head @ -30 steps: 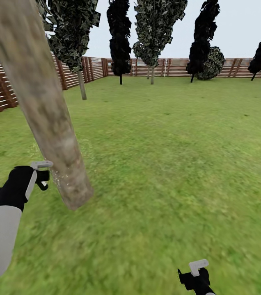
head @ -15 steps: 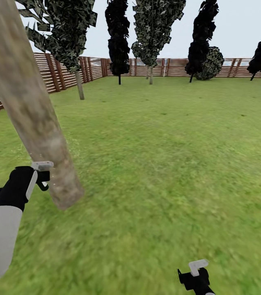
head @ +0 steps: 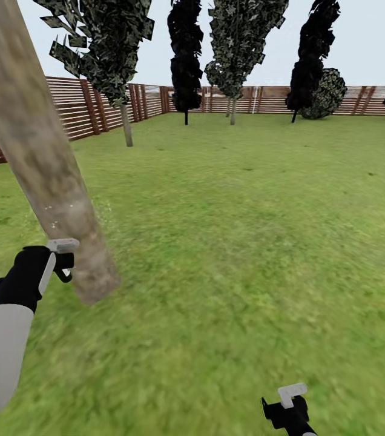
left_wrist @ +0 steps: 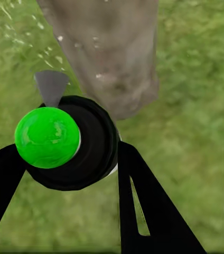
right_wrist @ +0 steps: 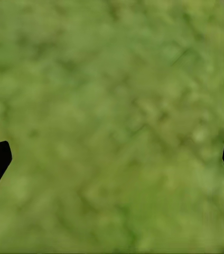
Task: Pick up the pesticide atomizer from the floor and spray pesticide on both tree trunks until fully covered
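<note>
Pesticide atomizer (left_wrist: 64, 143), black-bodied with green cap, clamped between the black fingers (left_wrist: 143, 206) of the left claw (head: 64, 260), nozzle aimed at the tree trunk (head: 47, 175) just beside it. White specks of pesticide (left_wrist: 59, 38) dotted over the mottled bark and drifting above the lawn (head: 247, 242). Right claw (right_wrist: 112, 159) spread wide and empty, low over bare grass, well apart from the trunk. Brown slat fence (head: 95, 106) far behind.
</note>
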### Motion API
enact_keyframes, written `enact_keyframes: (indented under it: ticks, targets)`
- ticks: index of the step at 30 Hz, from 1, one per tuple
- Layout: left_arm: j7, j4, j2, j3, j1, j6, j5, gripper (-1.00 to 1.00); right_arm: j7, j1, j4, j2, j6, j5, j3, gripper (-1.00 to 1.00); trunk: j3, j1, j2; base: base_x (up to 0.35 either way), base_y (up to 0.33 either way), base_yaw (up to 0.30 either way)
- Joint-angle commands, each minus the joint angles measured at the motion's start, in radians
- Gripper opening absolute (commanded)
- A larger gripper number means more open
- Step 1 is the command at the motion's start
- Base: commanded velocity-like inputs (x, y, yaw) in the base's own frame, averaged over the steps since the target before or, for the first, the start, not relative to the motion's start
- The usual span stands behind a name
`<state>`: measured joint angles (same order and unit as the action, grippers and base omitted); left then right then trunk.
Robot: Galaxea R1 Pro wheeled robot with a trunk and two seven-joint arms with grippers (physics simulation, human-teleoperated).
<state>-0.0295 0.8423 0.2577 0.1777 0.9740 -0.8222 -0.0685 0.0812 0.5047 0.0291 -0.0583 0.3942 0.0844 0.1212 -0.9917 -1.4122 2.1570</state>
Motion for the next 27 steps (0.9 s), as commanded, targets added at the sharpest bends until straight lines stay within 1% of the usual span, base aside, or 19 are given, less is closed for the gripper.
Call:
enact_keyframes:
  ticks: [1, 5, 7, 9, 11, 13, 16, 19, 21, 23, 25, 27]
  targets:
    - [0.0, 0.0, 0.0, 0.0, 0.0, 0.0, -0.001, -1.0, 0.0, 0.0, 0.0, 0.0, 0.0, 0.0, 0.0, 1.0, 0.0, 0.0, 0.0, 0.072, -0.274, 0.001]
    - [0.0, -0.003, 0.0, 0.0, 0.0, 0.0, -0.001, -1.0, 0.0, 0.0, 0.0, 0.0, 0.0, 0.0, 0.0, 1.0, 0.0, 0.0, 0.0, 0.091, -0.274, 0.001]
    - [0.0, -0.005, 0.0, 0.001, -0.001, 0.0, -0.001, -1.0, -0.001, 0.0, 0.001, 0.0, 0.0, 0.0, 0.0, 1.0, 0.0, 0.0, 0.0, 0.098, -0.274, 0.161]
    - [-0.003, -0.012, 0.004, 0.005, -0.03, 0.003, -0.005, -1.0, -0.001, 0.0, 0.0, 0.0, 0.0, 0.0, 0.0, 1.0, 0.0, 0.0, 0.0, 0.135, -0.266, 0.253]
    - [-0.006, -0.015, 0.021, 0.01, -0.065, 0.005, -0.009, -1.0, -0.001, 0.0, 0.0, 0.0, 0.0, 0.0, 0.0, 1.0, 0.0, 0.0, 0.0, 0.194, -0.228, 0.274]
    - [-0.01, -0.015, 0.025, 0.011, -0.09, 0.009, -0.012, -1.0, 0.0, 0.0, 0.0, 0.0, 0.0, 0.0, 0.0, 1.0, 0.0, 0.0, 0.0, 0.245, -0.176, 0.276]
    - [-0.012, -0.014, 0.018, 0.011, -0.095, 0.01, -0.008, -1.0, -0.001, 0.0, 0.0, 0.0, 0.0, 0.0, 0.0, 1.0, 0.0, 0.0, 0.0, 0.323, -0.001, 0.269]
    - [-0.012, -0.012, 0.011, 0.016, -0.095, 0.011, -0.004, -1.0, -0.001, 0.0, 0.0, -0.003, 0.0, 0.0, 0.0, 1.0, 0.0, 0.0, 0.0, 0.311, 0.177, 0.035]
    - [-0.011, -0.009, 0.015, 0.012, -0.095, 0.012, -0.007, -1.0, 0.0, 0.0, 0.0, -0.005, 0.0, 0.0, 0.0, 1.0, 0.0, 0.0, 0.0, 0.065, 0.043, 0.001]
    - [-0.01, -0.032, 0.021, 0.011, -0.122, 0.017, -0.011, -1.0, 0.0, 0.0, 0.0, -0.004, 0.0, 0.0, 0.0, 1.0, 0.0, 0.0, 0.0, 0.009, 0.006, 0.0]
    - [-0.009, -0.042, 0.016, 0.01, -0.136, 0.027, -0.007, -1.0, -0.001, 0.0, 0.001, -0.002, 0.0, 0.0, 0.0, 1.0, 0.0, 0.0, 0.0, 0.001, 0.001, 0.041]
    - [-0.009, -0.043, 0.012, 0.01, -0.138, 0.042, -0.003, -1.0, -0.001, 0.0, 0.0, 0.0, 0.0, 0.0, 0.0, 1.0, 0.0, 0.0, 0.0, 0.0, 0.0, 0.215]
